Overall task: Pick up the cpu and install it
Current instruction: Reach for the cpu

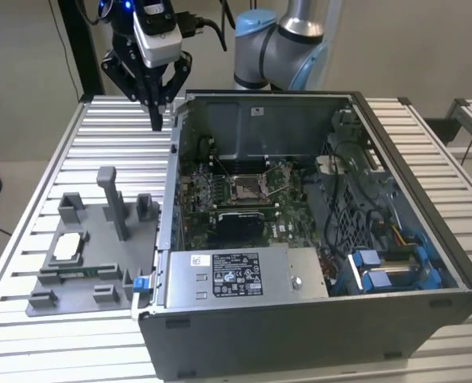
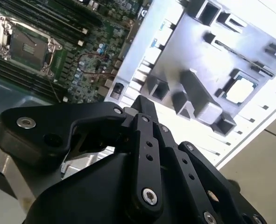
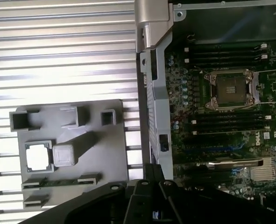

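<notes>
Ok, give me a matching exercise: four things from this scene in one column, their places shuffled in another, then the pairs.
1. small square silver-topped cpu
2. metal-framed square socket with dark centre
3. black gripper
4. blue plastic brackets

A. on the green motherboard
B. raised beside the dark computer case's side wall
C. inside the case, toward the exterior view's right
D. in the grey plastic fixture tray

Pairs: 1-D, 2-A, 3-B, 4-C.

A slatted silver metal table (image 1: 84, 136) carries everything. A flat grey fixture tray (image 1: 96, 239) lies on its slats toward the exterior view's left. Just beside the tray, on the exterior view's right, rests a dark computer case (image 1: 315, 327) with its side open upward.
</notes>
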Controlling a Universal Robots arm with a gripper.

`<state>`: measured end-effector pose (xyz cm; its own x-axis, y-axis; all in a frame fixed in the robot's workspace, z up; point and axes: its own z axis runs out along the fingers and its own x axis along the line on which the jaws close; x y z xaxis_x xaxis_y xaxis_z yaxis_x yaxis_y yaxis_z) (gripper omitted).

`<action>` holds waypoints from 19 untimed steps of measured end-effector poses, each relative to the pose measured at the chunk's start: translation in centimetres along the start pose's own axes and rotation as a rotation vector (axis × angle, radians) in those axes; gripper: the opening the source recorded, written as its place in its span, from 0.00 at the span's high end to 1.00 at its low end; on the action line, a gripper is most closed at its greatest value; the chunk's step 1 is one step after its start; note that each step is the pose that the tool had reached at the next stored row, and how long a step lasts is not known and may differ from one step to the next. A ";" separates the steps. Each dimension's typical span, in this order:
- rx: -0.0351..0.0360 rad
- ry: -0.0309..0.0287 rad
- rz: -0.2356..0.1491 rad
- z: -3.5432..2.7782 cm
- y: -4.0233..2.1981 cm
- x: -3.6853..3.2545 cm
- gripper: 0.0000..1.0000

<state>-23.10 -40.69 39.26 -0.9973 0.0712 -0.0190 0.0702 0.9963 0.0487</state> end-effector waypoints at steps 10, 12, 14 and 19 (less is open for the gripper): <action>0.0000 0.0000 0.000 -0.04 -0.31 1.46 1.00; -0.0001 -0.0001 0.000 -0.05 -0.37 1.73 1.00; 0.0000 0.0000 0.000 -0.06 -0.42 2.02 1.00; -0.0001 0.0000 0.000 -0.08 -0.58 2.72 1.00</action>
<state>-25.86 -41.08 39.26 -0.9973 0.0712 -0.0190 0.0702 0.9963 0.0488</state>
